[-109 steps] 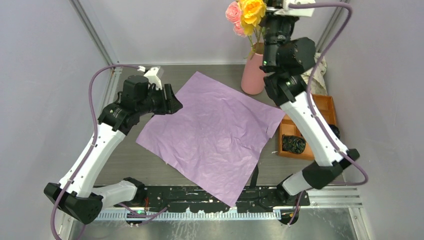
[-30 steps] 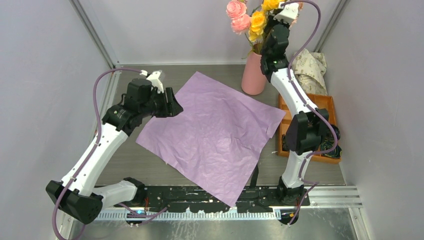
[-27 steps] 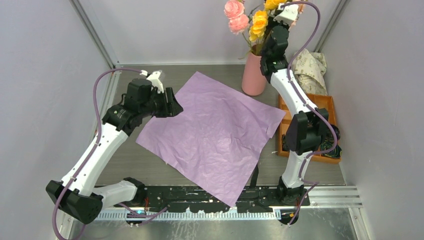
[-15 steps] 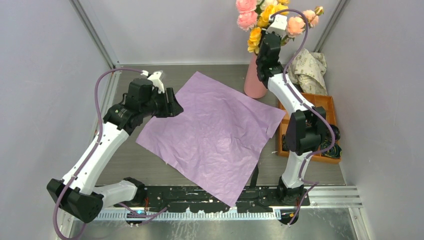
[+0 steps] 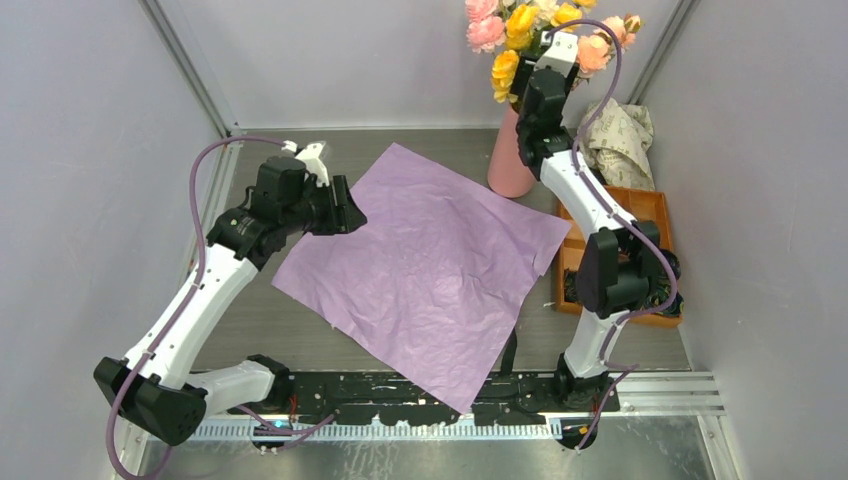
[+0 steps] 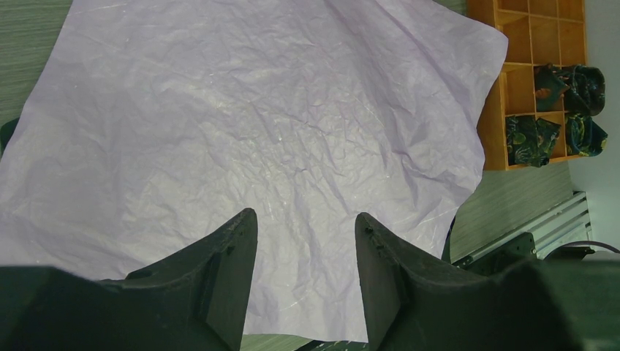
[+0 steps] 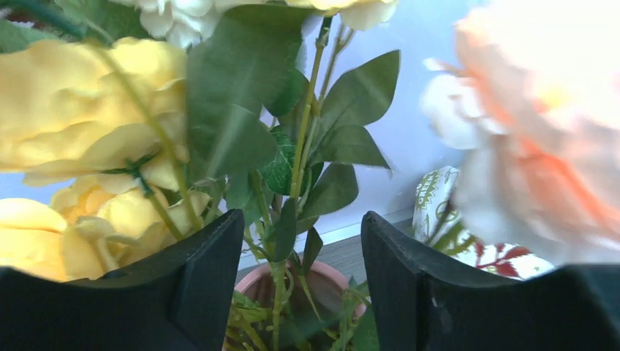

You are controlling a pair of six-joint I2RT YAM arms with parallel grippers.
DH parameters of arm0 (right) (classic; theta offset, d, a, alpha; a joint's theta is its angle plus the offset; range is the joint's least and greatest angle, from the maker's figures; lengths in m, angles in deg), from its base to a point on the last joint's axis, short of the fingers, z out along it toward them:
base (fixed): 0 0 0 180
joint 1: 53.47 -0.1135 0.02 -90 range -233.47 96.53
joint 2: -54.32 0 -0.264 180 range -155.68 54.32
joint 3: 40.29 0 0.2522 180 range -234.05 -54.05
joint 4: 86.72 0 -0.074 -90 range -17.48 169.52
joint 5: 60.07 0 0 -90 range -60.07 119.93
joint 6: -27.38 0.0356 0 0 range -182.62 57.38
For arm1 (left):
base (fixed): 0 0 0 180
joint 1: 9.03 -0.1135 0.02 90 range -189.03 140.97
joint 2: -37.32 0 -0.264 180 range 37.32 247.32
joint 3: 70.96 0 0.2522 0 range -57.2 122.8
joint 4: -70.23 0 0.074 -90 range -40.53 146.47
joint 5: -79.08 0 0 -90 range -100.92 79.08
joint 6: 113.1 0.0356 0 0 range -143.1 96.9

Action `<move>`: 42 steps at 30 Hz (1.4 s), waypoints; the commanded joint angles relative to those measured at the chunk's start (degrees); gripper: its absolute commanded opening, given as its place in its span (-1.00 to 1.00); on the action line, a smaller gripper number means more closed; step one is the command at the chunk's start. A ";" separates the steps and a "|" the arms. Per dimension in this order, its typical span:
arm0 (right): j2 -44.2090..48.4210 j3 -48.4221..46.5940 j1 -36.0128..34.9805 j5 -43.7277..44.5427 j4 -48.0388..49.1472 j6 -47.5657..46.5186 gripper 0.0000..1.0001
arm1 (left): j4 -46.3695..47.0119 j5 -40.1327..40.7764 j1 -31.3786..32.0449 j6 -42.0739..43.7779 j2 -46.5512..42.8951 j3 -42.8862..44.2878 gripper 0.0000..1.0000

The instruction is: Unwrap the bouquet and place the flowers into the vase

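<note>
The flowers (image 5: 520, 30), pink, yellow and peach blooms on green stems, stand in the salmon-pink vase (image 5: 507, 165) at the back of the table. My right gripper (image 5: 527, 85) hangs among them above the vase mouth. In the right wrist view it (image 7: 301, 219) is open. Thin stems (image 7: 281, 241) rise between its jaws untouched, down into the vase rim (image 7: 329, 274), with a yellow bloom (image 7: 88, 110) at left. A lilac paper sheet (image 5: 430, 260) lies spread flat. My left gripper (image 5: 345, 210) hovers open and empty over the sheet (image 6: 256, 110).
An orange compartment tray (image 5: 650, 205) with dark bundles sits at the right, touched by the sheet's corner. Crumpled cream printed paper (image 5: 620, 135) lies behind it beside the vase. The enclosure walls stand close behind the vase and at both sides.
My right gripper has opened and let go of the stems, and the blooms have spread around it over the vase. The left arm and the sheet have not moved.
</note>
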 commanded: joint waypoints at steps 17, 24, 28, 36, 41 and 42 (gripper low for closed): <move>19.91 1.71 -0.37 -7.18 -1.17 5.14 0.83 | 1.77 -0.78 -0.28 -0.87 -1.08 0.21 0.05; 26.31 2.16 -0.36 -8.44 -2.83 8.15 0.99 | 1.03 -0.70 -0.23 -0.99 -1.12 0.70 0.06; 28.58 -0.77 -0.47 -2.05 -7.82 9.56 0.99 | 0.64 -0.05 -0.23 -1.20 -1.96 0.51 0.06; 38.34 1.01 -0.47 3.95 -19.03 12.35 0.99 | -0.91 1.65 -0.21 -0.98 -2.87 1.46 0.06; 49.54 10.62 -0.43 4.11 -17.12 13.17 0.99 | -1.45 2.24 -0.23 -1.68 -4.69 0.73 0.06; 51.59 12.35 -0.47 4.33 -16.25 12.99 0.99 | -1.57 2.36 -0.23 -1.73 -5.01 0.67 0.06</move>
